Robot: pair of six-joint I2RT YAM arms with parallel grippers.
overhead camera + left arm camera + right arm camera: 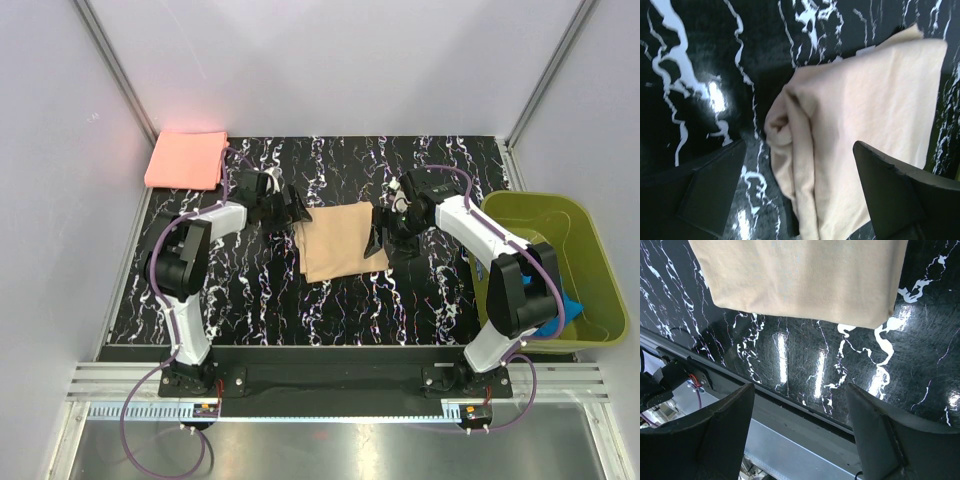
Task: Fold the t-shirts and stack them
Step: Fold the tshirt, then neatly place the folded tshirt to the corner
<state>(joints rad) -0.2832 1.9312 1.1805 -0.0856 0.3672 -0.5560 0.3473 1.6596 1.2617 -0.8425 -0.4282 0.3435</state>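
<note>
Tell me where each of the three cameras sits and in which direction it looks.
Top external: above and behind the bases, looking down on the table; both arms show, the left gripper and right gripper flanking the tan t-shirt; pink t-shirt far left, basket right.
Left wrist: on the left wrist, looking down on the tan t-shirt's bunched edge; its open fingers show.
Right wrist: on the right wrist, looking down toward the table's near edge; its open fingers show.
Shared: all three show the tan t-shirt and the table.

Left end effector (298,208), right end effector (376,232) flank tan shirt (335,240); basket (530,200) blocks right; near table (260,300) free.
</note>
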